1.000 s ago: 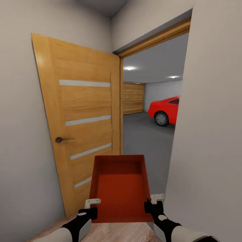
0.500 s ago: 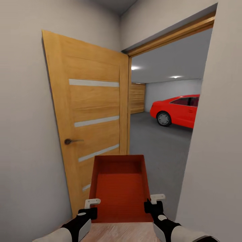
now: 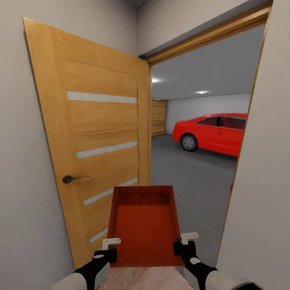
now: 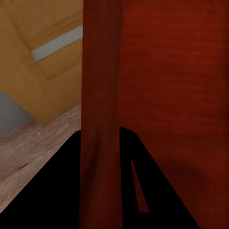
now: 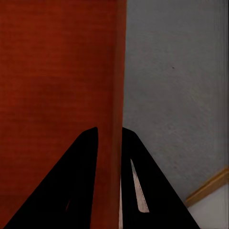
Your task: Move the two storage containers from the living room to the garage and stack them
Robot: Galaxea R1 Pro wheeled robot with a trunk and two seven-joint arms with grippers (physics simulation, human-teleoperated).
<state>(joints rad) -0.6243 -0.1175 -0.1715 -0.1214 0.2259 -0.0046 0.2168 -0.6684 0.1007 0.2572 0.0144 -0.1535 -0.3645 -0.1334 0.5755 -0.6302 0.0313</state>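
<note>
I carry one orange-red open-top storage container [image 3: 143, 225] in front of me, held level at the doorway. My left gripper [image 3: 109, 246] is shut on its left wall [image 4: 100, 119] and my right gripper [image 3: 184, 241] is shut on its right wall [image 5: 114, 95]; in both wrist views the black fingers straddle the red wall. Through the doorway lies the garage with its dark grey concrete floor [image 3: 189, 173], white walls and grey ceiling. Light wood planks [image 3: 141, 280] lie under me.
A wood-panelled door [image 3: 92, 145] stands open inward at the left, close to the container's left side. A white wall edge [image 3: 262, 181] bounds the doorway at the right. A red car [image 3: 213, 133] is parked at the garage's far right. A wooden garage door [image 3: 158, 117] is at the back.
The view has moved forward toward the doorway and turned; more of the car and garage floor shows. The container stays in both grippers as before.
</note>
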